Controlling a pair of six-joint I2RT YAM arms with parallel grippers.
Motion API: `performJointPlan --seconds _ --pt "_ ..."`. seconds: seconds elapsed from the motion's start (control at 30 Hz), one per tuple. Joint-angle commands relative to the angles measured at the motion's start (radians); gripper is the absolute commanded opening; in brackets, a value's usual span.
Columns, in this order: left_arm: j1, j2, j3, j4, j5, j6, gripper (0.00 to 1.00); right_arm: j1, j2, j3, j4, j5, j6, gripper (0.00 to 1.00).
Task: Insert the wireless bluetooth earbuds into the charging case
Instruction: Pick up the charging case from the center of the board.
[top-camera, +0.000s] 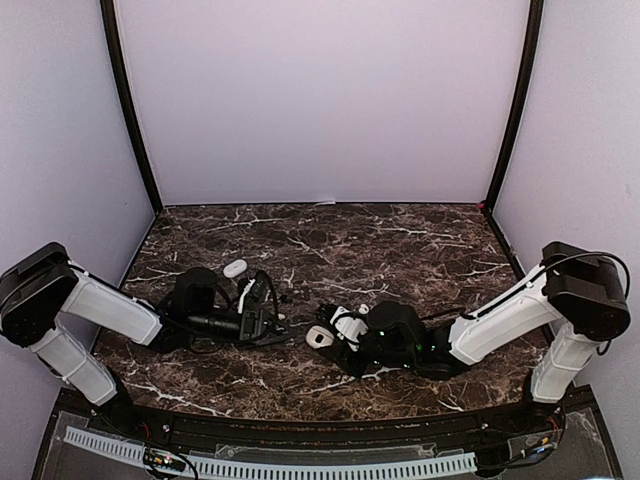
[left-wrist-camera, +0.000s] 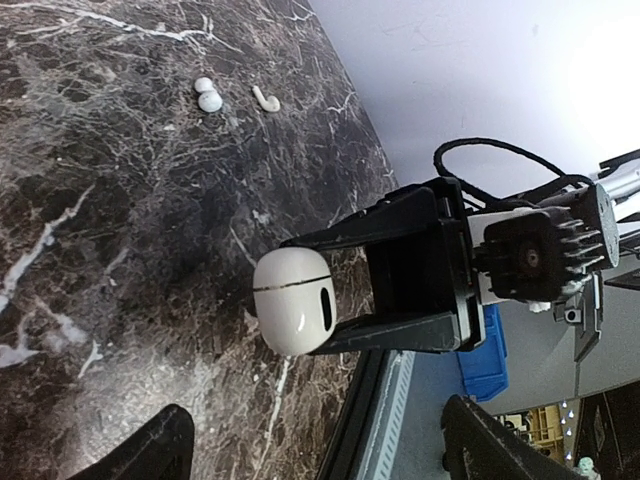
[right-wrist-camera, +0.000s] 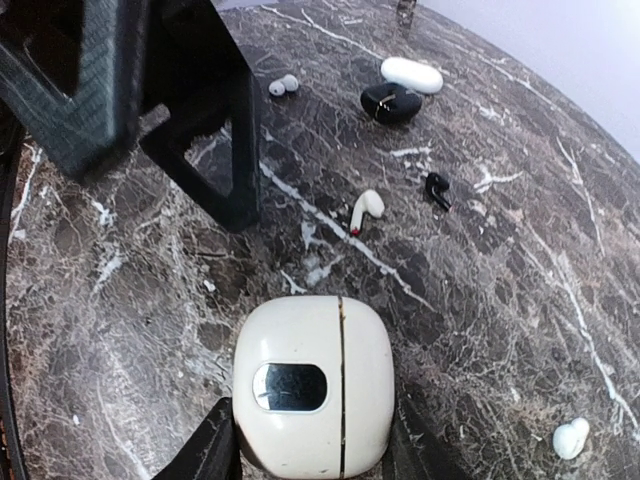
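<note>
My right gripper (top-camera: 328, 336) is shut on a closed white charging case (right-wrist-camera: 312, 385) with a dark oval window and holds it low over the marble table; the case also shows in the left wrist view (left-wrist-camera: 293, 315). My left gripper (top-camera: 263, 318) is open and empty just left of it, its fingers (left-wrist-camera: 150, 452) spread wide. Loose earbuds lie on the table: a white stemmed one (right-wrist-camera: 366, 208), a black one (right-wrist-camera: 437, 188), a white pair (right-wrist-camera: 283, 85) and a white one (right-wrist-camera: 571, 437) at the lower right.
A black case (right-wrist-camera: 390, 102) and a second white case (right-wrist-camera: 412, 73) lie side by side beyond the earbuds; the white one shows in the top view (top-camera: 235, 268). Walls enclose the dark marble table (top-camera: 400, 250) on three sides.
</note>
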Motion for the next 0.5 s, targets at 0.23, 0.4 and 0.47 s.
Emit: performJointPlan --seconds 0.23,0.4,0.47 --pt "-0.071 0.07 0.084 0.119 0.011 -0.057 0.76 0.081 -0.104 -0.017 0.115 0.09 -0.102 0.35" --pt "-0.078 0.093 0.105 0.124 0.029 -0.056 0.61 0.093 -0.105 -0.013 0.113 0.094 -0.12 0.36" --pt "-0.081 0.099 0.109 0.126 0.037 -0.058 0.56 0.096 -0.105 -0.01 0.112 0.1 -0.122 0.35"
